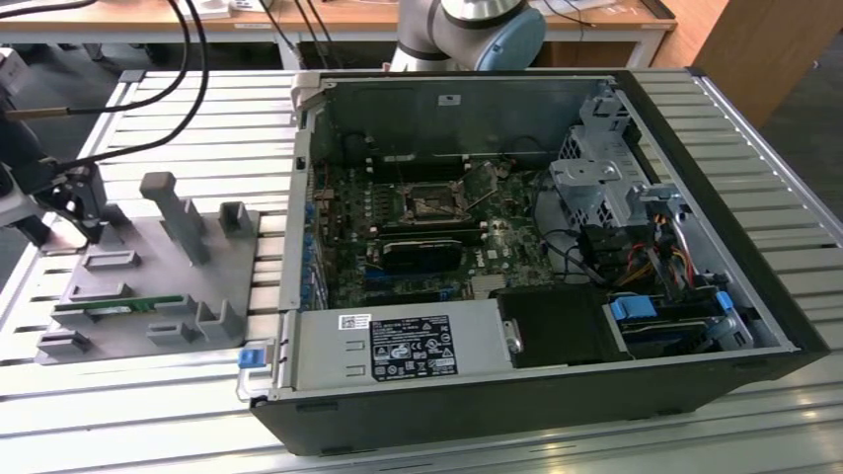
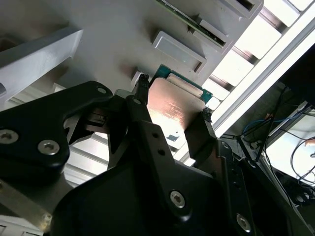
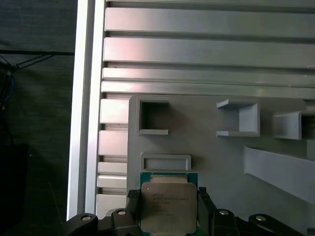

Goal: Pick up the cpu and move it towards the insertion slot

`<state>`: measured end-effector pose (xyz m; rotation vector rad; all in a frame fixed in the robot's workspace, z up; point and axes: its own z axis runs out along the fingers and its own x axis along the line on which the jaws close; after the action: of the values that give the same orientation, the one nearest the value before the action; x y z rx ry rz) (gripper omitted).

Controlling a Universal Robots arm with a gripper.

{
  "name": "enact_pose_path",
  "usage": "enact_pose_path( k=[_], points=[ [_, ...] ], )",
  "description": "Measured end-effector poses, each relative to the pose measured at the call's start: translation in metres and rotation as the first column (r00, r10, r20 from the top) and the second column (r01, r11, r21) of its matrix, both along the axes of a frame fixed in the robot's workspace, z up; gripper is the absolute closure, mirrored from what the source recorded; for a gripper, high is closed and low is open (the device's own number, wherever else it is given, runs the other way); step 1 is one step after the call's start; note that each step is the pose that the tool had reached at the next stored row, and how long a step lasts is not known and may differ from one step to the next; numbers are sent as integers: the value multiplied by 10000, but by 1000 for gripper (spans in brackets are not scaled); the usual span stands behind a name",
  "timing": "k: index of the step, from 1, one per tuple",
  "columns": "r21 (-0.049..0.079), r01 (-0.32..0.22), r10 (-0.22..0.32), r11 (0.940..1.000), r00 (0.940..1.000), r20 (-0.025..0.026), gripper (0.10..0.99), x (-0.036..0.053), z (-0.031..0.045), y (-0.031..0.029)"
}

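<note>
Two of my fingers (image 2: 140, 110) are clamped on opposite edges of the cpu (image 2: 174, 105), so it sits squarely between the jaws of my gripper (image 3: 168, 199), with its metal top facing the first wrist view. It hangs over the grey holder (image 3: 221, 162), just beside a shallow rectangular pocket (image 3: 166, 162) in that holder. It seems lifted clear of the holder, though I can't be sure. The slot (image 1: 432, 204) lies well apart from the holder, toward the exterior view's right, inside the case (image 1: 554, 400).

We identify the arm (image 1: 455, 35) by its silver-grey tubular joint with a pale blue cap (image 1: 524, 38). The gripper (image 2: 174, 96) has matte black linkage fingers (image 2: 147, 135), fastened with silver socket-head screws (image 2: 177, 198).
</note>
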<state>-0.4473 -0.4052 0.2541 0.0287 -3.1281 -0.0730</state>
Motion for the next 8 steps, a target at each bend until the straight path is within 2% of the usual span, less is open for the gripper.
enact_pose_path(
  k=[8],
  points=[
    [0, 0, 0, 10000, 10000, 1, 541, 0, 41, 3]
  ],
)
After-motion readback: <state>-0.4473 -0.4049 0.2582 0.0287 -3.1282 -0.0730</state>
